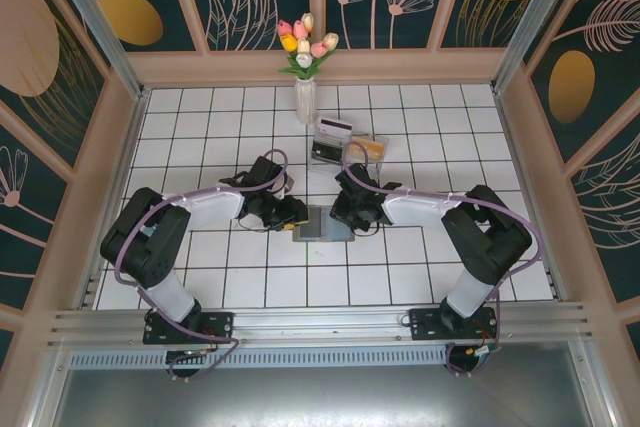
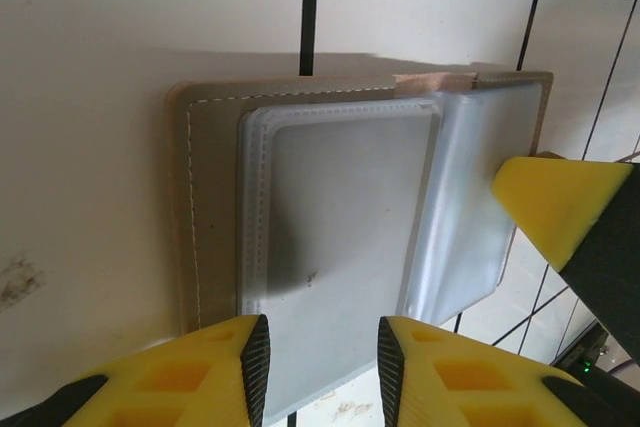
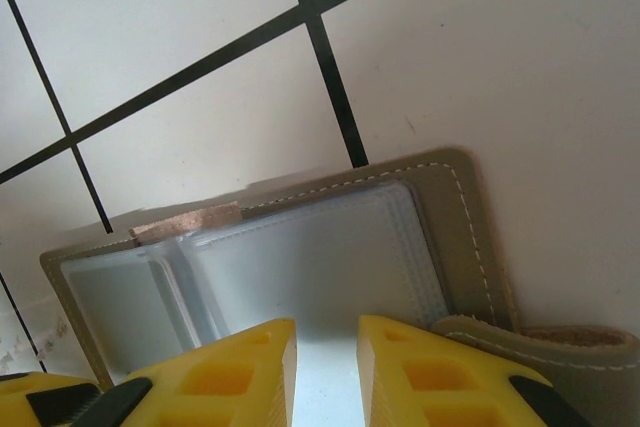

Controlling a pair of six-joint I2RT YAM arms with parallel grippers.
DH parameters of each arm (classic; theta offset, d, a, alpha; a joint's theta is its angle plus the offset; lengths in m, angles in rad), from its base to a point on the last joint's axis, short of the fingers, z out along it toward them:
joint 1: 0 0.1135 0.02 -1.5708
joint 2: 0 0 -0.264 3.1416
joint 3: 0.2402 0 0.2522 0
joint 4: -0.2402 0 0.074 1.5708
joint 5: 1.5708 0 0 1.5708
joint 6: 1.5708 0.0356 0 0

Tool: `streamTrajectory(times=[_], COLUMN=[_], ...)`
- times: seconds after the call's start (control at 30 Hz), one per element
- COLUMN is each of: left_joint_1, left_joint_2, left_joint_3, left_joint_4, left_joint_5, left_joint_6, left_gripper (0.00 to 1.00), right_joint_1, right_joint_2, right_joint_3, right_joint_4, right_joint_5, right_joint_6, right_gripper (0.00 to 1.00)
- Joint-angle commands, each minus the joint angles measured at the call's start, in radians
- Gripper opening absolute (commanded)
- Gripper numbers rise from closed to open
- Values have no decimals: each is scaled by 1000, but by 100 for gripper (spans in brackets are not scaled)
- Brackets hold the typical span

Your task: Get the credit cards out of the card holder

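The open grey stitched bifold card holder (image 1: 322, 224) lies flat on the white tiled bench (image 1: 210, 277) between the two arms, its clear plastic sleeves (image 2: 340, 247) facing up. The left hand (image 1: 288, 213) hangs at its left edge, yellow fingers (image 2: 200, 367) parted and released, gripping nothing. The right hand (image 1: 350, 213) sits at the opposite edge, a fingertip (image 2: 555, 197) over a sleeve's border; whether it is clenched on anything I cannot tell. Farther back, a small tan-yellow card (image 1: 372, 150) lies near the white vase (image 1: 305, 99) of tulips.

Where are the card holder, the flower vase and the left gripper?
card holder (image 2: 345, 237), left wrist view, clear sleeve.
flower vase (image 1: 305, 102), top view, white body.
left gripper (image 2: 321, 357), left wrist view, between fingertips.
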Motion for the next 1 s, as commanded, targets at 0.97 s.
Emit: streamTrajectory(times=[0.97], left_joint_1=[-14], left_joint_2=[-9], left_joint_3=[37], left_joint_4=[-51], left_joint_5=[-17], left_joint_6=[56], left_gripper=[35], right_joint_1=[11], right_joint_2=[33], right_joint_3=[9], right_joint_4=[-41], right_joint_5=[-8], right_joint_6=[-18], right_gripper=[25])
